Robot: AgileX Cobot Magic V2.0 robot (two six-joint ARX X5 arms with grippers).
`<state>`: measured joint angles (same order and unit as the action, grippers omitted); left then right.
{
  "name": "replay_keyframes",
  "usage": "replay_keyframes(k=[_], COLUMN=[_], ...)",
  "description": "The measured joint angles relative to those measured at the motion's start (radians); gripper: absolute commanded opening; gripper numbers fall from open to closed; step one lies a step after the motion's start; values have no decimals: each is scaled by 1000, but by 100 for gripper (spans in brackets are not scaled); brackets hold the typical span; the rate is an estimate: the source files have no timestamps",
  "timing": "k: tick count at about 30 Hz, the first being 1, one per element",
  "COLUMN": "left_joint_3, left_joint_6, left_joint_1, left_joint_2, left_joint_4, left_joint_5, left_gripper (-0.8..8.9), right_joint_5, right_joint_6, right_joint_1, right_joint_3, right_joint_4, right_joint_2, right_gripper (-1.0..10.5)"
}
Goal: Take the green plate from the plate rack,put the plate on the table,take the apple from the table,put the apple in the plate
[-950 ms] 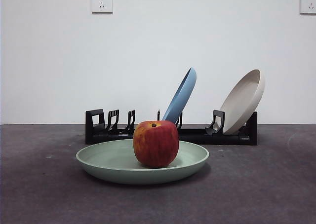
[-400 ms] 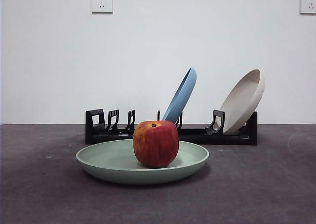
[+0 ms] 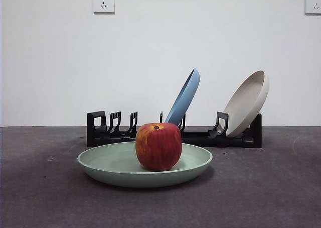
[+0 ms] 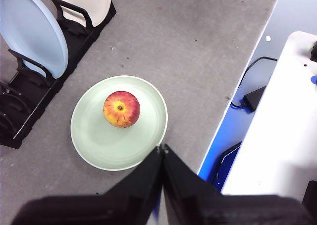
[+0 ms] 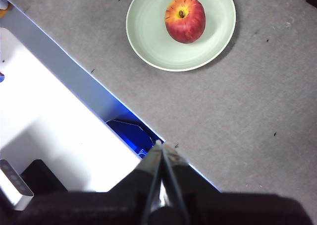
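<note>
**Kid:** What are your hands doing?

**Me:** My left hand [image 4: 162, 148] is up high over the table [image 4: 208, 51]. Its two black jaws are pressed together and hold nothing. My right hand [image 5: 161, 145] is up high too, over the table's edge. Its jaws are pressed together as well, with nothing between them. Both hands are well apart from the things on the table.

**Kid:** What is under the left hand?

**Me:** The green plate [image 4: 94, 148]. Its rim shows just past the tips of the left jaws. It lies flat on the table.

**Kid:** Where is the apple?

**Me:** The apple [image 3: 158, 145] sits in the green plate, stem up. It is red with yellow streaks. From the front it sits a little to the right of the plate's middle.

**Kid:** And the black thing?

**Me:** That is the plate rack [image 3: 200, 136]. It stands on the table behind the green plate, near it but not touching. A blue plate [image 3: 183, 97] leans in a slot near the middle of the rack. A beige plate [image 3: 246, 103] leans at the rack's right end. Both tip to the right. The slots on the rack's left side have no plate in them.

**Kid:** What else do you see?

**Me:** A white wall [image 3: 160, 47] behind the rack, with a wall socket [image 3: 103, 2] high up on the left and another [image 3: 312, 3] at the far right.
</note>
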<state>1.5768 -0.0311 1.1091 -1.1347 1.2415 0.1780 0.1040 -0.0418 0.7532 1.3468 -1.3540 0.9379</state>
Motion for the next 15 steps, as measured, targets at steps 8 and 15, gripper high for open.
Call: replay_keyframes(k=[8,15], left_joint_3=[0,0], left_joint_6=[0,-25], left_joint_1=[0,-44], left_joint_2=[0,16], left_joint_4=[0,-89], left_joint_5=[0,19], left_gripper=[-3,-3], right_joint_5=[0,0], right_joint_6=[0,0], right_joint_1=[0,0], right_joint_3=[0,0], right_joint_4=[0,0], right_joint_2=[0,0], right_gripper=[-15,-15])
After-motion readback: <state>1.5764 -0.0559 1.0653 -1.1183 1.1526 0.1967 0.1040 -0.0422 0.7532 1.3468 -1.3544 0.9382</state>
